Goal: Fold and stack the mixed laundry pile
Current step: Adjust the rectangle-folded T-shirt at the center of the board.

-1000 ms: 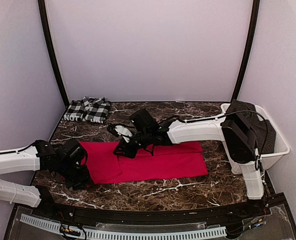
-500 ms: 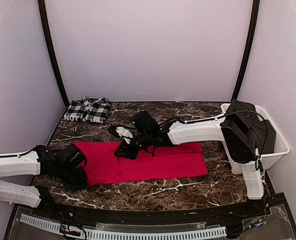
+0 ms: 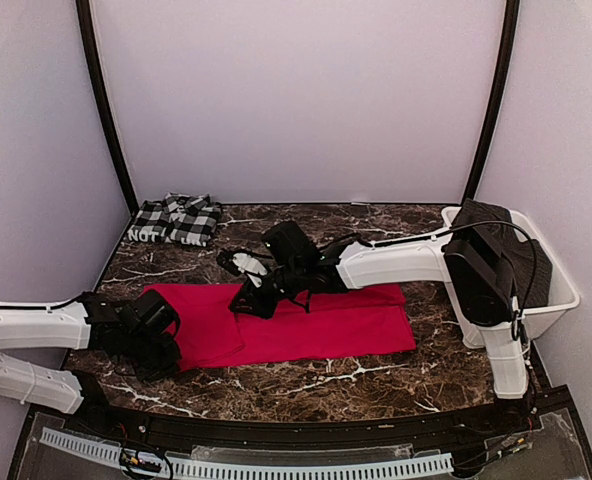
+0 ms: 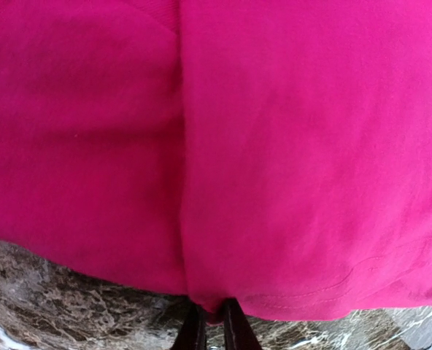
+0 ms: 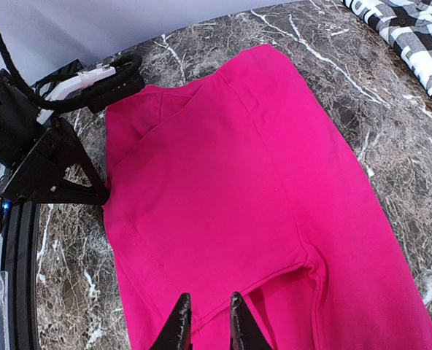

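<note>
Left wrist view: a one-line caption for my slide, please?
Left fingers pinch the hem of the red garment, spread on the marble table.

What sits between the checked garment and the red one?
Only bare marble tabletop separates the checked garment from the red garment; the top external view shows it.

A plain bright red garment (image 3: 316, 325) is spread flat across the middle of the dark marbled table (image 3: 376, 225), its long side running left to right. One layer is seen folded over another, with a seam line running down the cloth. Its near left hem is pinched in the left claw (image 4: 210, 328). A black-and-white checked garment (image 3: 176, 219) is laid folded at the far left corner, well apart from the red one.
</note>
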